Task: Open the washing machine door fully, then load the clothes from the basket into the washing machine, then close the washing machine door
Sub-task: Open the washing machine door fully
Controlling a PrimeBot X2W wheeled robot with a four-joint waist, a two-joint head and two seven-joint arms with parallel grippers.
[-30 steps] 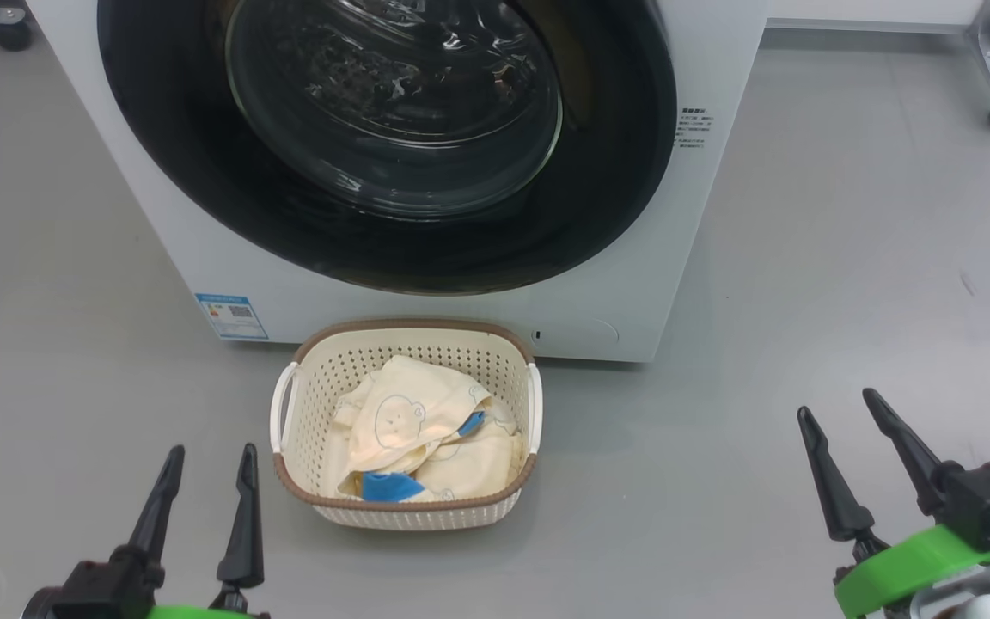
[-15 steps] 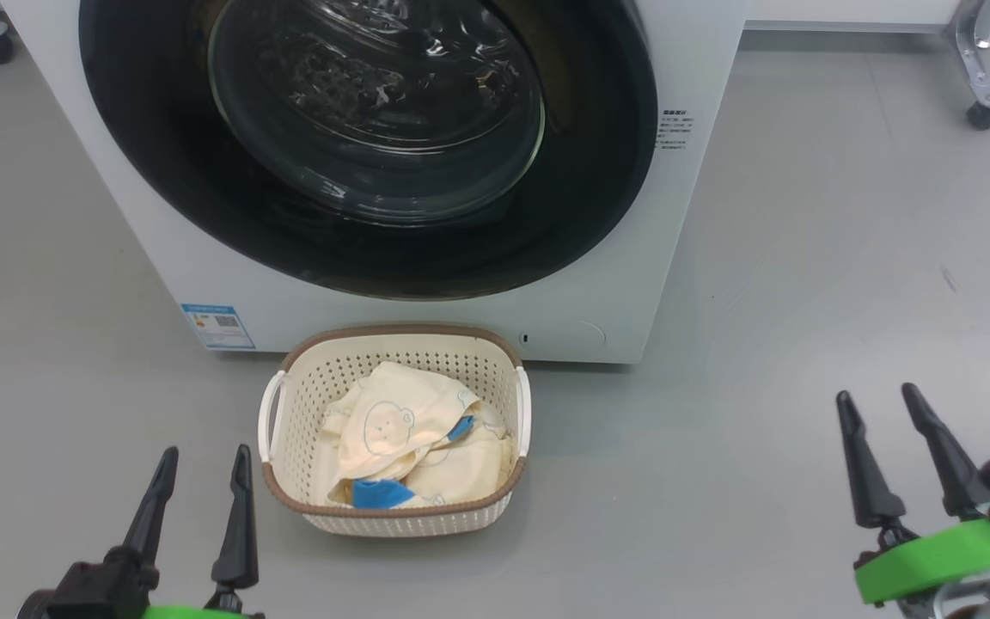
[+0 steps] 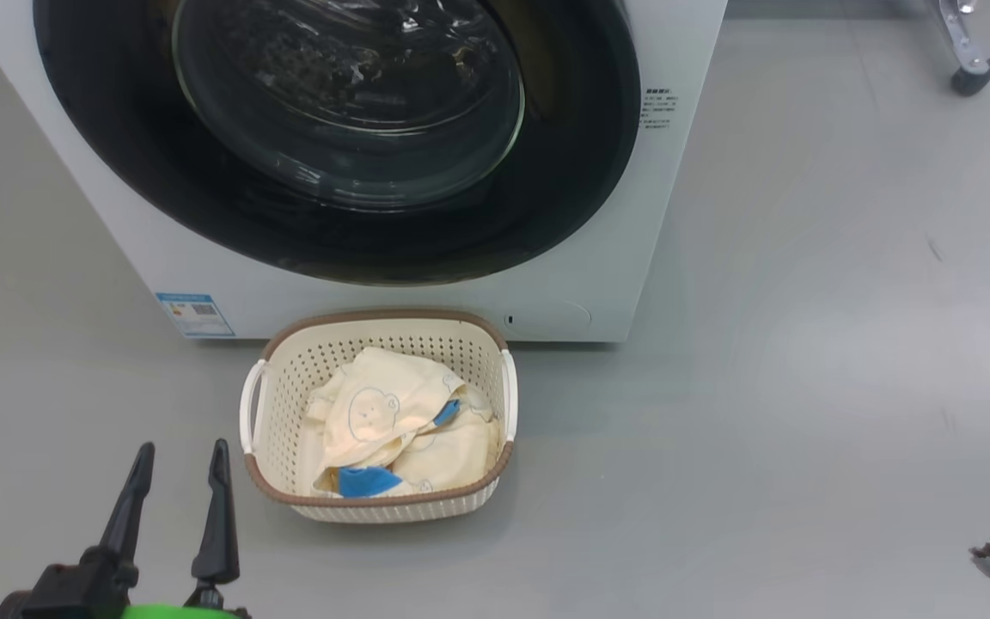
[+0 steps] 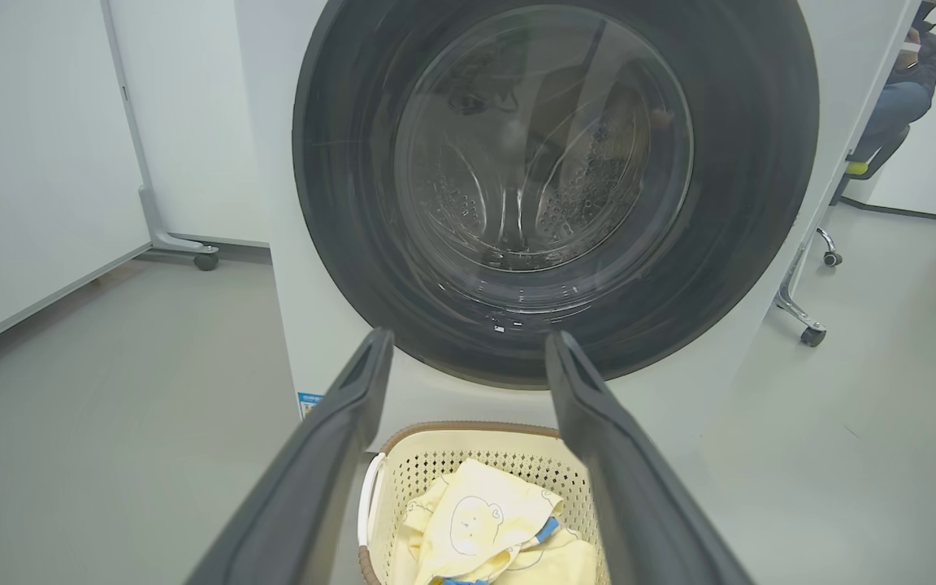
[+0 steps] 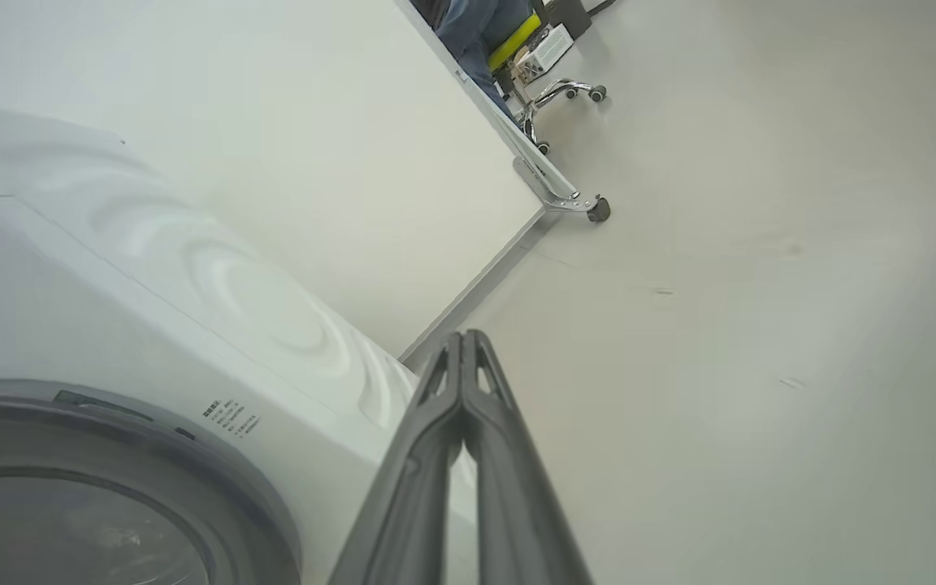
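Change: right gripper (image 5: 462,337) had pressed its fingers together within the last second, holding nothing, and had drawn off to the far right.
Left gripper (image 3: 182,447): spread wide, empty, near left of basket (image 3: 375,316).
Washing machine door (image 3: 332,245): sat flush against washing machine (image 3: 598,284), not yet opened.
Clothes (image 3: 383,413): heaped in basket on floor (image 3: 761,387), just before the machine.
Camera: head view had shifted; things looked unmoved.
Meaning: probably readying a narrow tip for the door's right edge; opening barely begun.
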